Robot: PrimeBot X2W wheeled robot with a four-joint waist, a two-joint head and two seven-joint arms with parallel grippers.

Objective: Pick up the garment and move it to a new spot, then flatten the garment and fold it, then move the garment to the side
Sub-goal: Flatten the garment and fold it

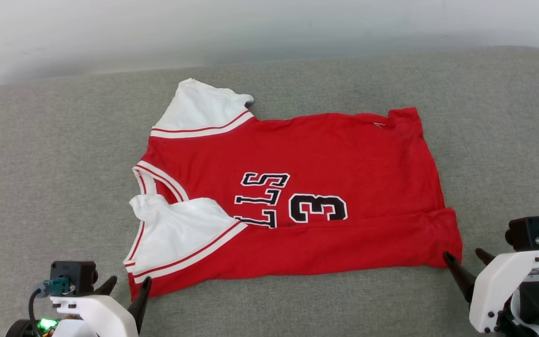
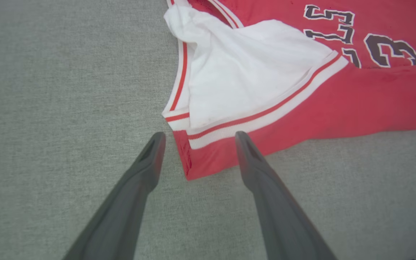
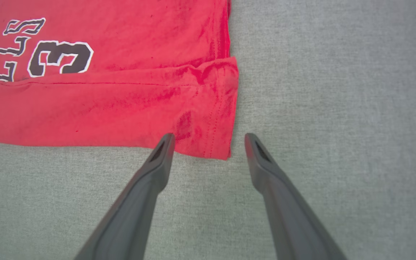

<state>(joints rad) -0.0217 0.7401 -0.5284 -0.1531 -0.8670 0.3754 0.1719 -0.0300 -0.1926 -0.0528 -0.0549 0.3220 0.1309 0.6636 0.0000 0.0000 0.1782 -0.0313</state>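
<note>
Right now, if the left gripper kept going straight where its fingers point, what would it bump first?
Most likely the shirt: its red corner sits right between the left gripper's open fingertips. Depth is unclear, so it might pass just above.

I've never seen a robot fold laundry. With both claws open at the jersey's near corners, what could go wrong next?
The near edge of the jersey is already doubled over; the open right gripper might pinch only the top layer, undoing that fold.
The white sleeve by the open left gripper lies rumpled and could bunch further when lifted.
Either gripper could push the cloth along the grey cushion instead of catching it.
</note>
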